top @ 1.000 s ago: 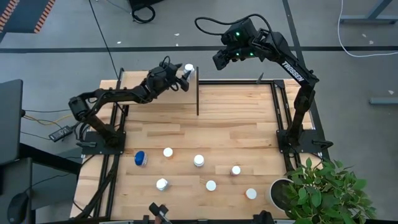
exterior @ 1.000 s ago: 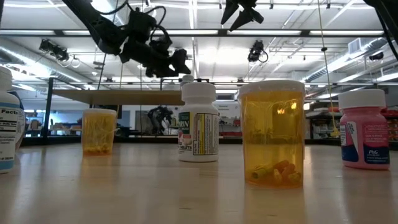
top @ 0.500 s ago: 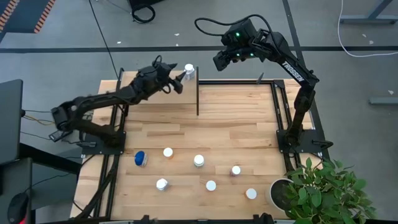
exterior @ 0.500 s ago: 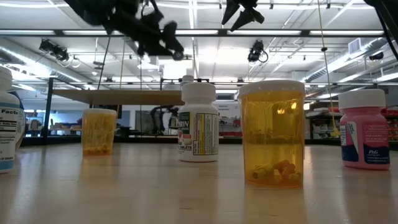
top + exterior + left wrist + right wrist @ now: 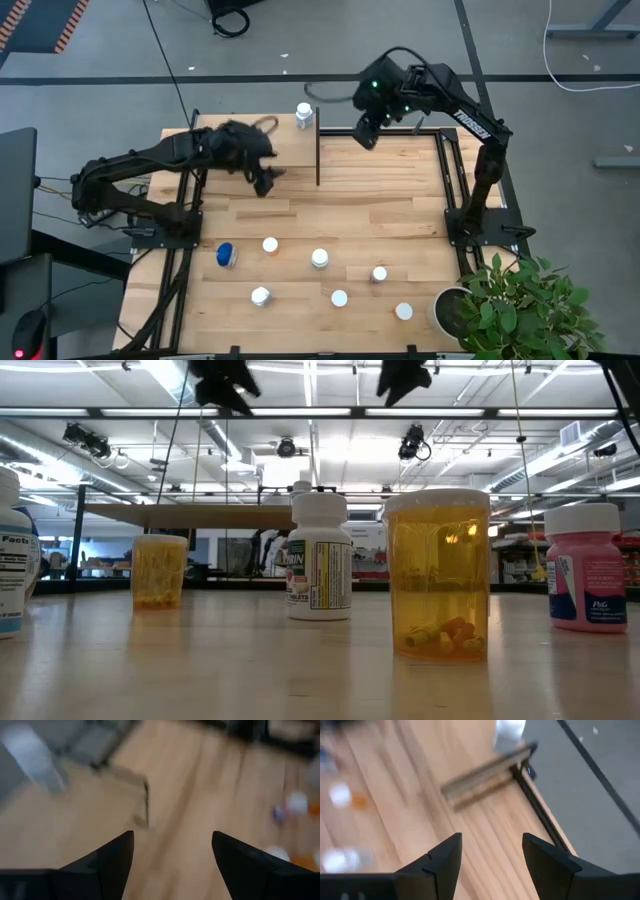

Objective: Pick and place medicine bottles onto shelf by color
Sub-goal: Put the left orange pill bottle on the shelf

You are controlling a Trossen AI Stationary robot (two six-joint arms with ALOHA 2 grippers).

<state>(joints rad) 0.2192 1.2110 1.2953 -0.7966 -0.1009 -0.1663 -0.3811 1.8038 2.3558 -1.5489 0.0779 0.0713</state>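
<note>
Left pincer (image 5: 266, 183) apart and empty, at the front edge of the shelf (image 5: 318, 150). Right pincer (image 5: 362, 135) apart and empty, right of it. White-capped bottle (image 5: 304, 115) near shelf's far end.

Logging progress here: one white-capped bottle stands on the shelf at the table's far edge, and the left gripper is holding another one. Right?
Not quite. One white-capped bottle does stand on the shelf at the far edge, but the left gripper holds nothing. The left wrist view shows only bare table between its open fingers, and the high view shows it over the table, away from the bottle.
</note>
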